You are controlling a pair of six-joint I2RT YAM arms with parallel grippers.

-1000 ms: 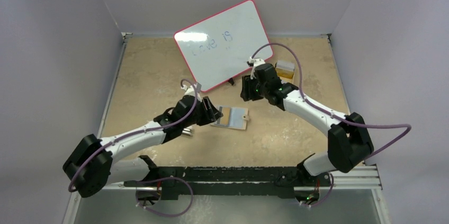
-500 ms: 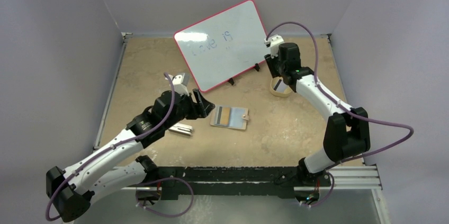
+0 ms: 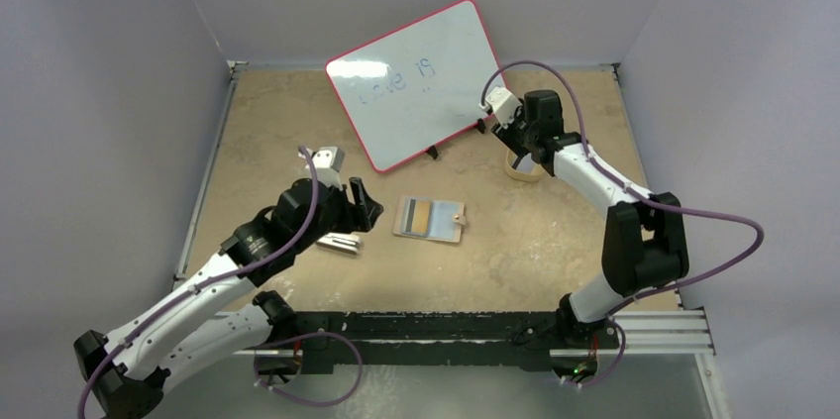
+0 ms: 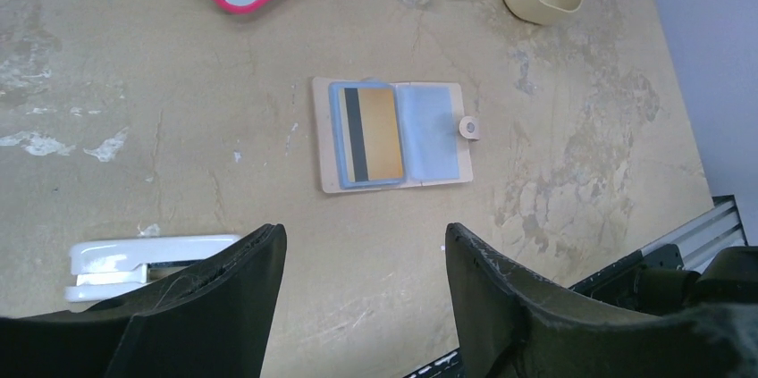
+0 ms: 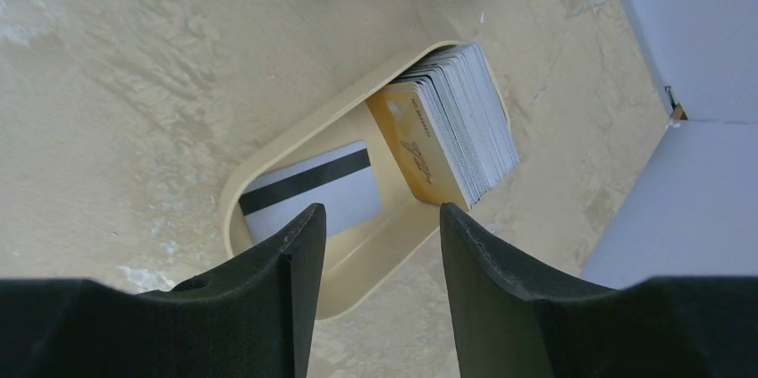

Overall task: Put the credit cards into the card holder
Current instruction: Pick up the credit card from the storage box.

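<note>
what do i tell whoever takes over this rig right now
Left pincer: open, empty, hovering above the table near the card holder.
Right pincer: open, empty, poised over the oval tray.
The card holder lies open and flat; one orange card sits in its left sleeve.
The remaining cards stand stacked in the tray, with a grey striped card lying flat beside them.
Done: one card in.
Left: lift the rest from the tray and slot them into the holder.
</note>
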